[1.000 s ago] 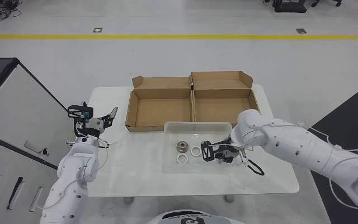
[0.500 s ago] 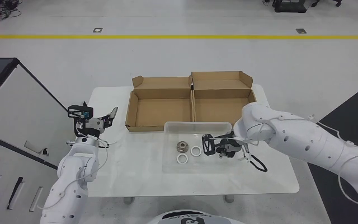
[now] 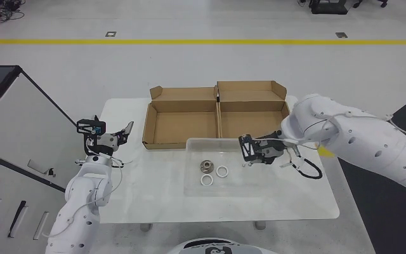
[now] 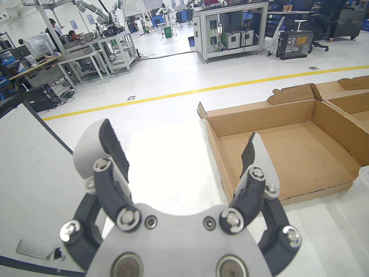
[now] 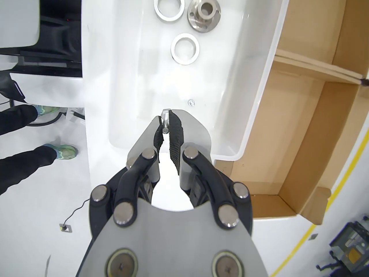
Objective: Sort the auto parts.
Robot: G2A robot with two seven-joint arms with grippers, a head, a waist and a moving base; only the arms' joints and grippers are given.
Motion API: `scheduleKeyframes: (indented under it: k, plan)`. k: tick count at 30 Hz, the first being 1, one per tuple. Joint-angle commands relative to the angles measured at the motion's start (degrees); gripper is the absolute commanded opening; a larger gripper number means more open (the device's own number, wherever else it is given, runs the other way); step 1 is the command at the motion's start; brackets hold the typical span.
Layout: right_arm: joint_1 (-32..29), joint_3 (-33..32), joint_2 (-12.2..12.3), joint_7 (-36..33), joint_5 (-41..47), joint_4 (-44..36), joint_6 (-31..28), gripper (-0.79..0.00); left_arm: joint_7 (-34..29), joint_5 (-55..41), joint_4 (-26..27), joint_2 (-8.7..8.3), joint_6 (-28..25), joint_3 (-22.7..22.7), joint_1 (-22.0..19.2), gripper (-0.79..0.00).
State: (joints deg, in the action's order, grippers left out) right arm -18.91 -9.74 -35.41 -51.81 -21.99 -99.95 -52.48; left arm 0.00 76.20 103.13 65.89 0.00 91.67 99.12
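My right gripper (image 5: 165,123) is shut on a small silver bolt (image 5: 164,116), held above the right end of the clear plastic tray (image 5: 261,82). In the tray lie two white rings (image 5: 169,3) (image 5: 185,48), a flanged metal hub (image 5: 204,12) and a tiny nut (image 5: 190,102). From above, the right gripper (image 3: 245,151) hangs over the tray's (image 3: 188,166) back right corner, near the right cardboard box (image 3: 252,122). My left gripper (image 4: 178,134) stands open with nothing between its fingers, over the table's left side (image 3: 124,132).
Two open cardboard boxes stand side by side behind the tray, the left box (image 3: 181,126) with a bare floor. The white table (image 3: 152,190) has free room left of and in front of the tray. A person's legs (image 5: 34,134) show beyond the table edge.
My right gripper has lifted out of the tray with the bolt and moved back and to the right, toward the right box. The left arm has kept still.
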Motion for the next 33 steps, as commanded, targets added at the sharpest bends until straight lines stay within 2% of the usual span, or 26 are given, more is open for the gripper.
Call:
scheduleKeyframes:
  k: [1,3,7,18,25,33]
  plan:
    - [0.79,-0.02,0.52,3.16,0.52,0.88,-3.15,-0.785,0.00,0.00,0.00,0.00,0.00,0.00,0.00,0.000]
    - [1.24,-0.67,0.93,5.68,0.90,1.57,-5.52,-0.785,0.00,0.00,0.00,0.00,0.00,0.00,0.00,0.000]
    - [0.56,-2.50,1.49,11.08,-0.28,0.54,-5.52,-0.785,0.00,0.00,0.00,0.00,0.00,0.00,0.00,0.000]
    - [-4.07,-6.15,2.01,32.42,-12.56,0.07,-5.52,-0.785,0.00,0.00,0.00,0.00,0.00,0.00,0.00,0.000]
    - [-6.15,-7.16,1.40,44.84,-22.33,1.08,-5.52,-0.785,0.00,0.00,0.00,0.00,0.00,0.00,0.00,0.000]
    - [-7.09,-8.39,-0.38,59.05,-33.15,2.94,-5.52,-0.785,0.00,0.00,0.00,0.00,0.00,0.00,0.00,0.000]
